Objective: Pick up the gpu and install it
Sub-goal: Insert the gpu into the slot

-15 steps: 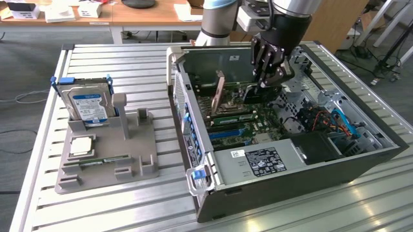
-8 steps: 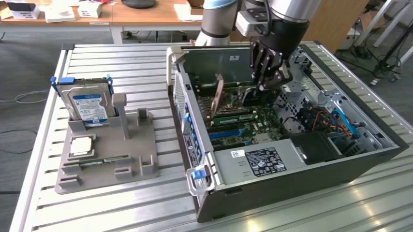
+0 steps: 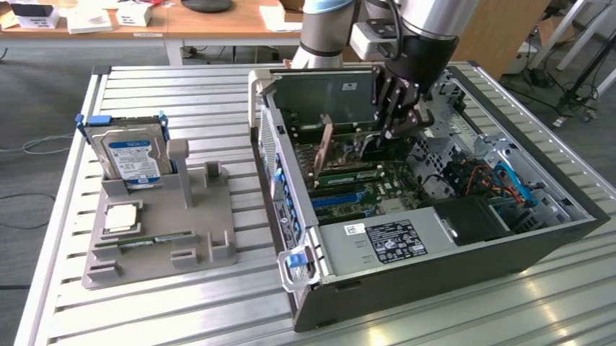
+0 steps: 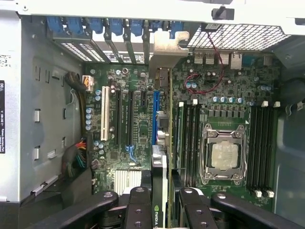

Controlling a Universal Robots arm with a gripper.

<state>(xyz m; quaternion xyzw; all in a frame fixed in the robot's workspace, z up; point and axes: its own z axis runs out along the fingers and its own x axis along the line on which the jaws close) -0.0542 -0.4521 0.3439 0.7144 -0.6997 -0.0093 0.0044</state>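
As hand (image 4: pixel 161 202) pinches gpu (image 4: pixel 161 81), fingers (image 4: pixel 139 210) stand card-width apart

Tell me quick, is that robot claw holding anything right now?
Gripper: jaws closed on the gpu, holding it edge-on inside the computer case.

- Graphics card (image 4: pixel 161 143): thin flat board seen edge-on, with a dark face, a green strip and a logo near the held end.
- Bracket (image 4: pixel 167 47): pale metal, at the end by the case's rear slot row.
- Pose: upright on its long edge inside the open computer case, running alongside the blue slot (image 4: pixel 155 114). Whether it is seated cannot be told.
- Hold: clamped between the gripper (image 4: pixel 159 202) fingers.
- Exterior view: the card's tan edge (image 3: pixel 325 148) stands at 9 o'clock from the gripper (image 3: pixel 399 126).
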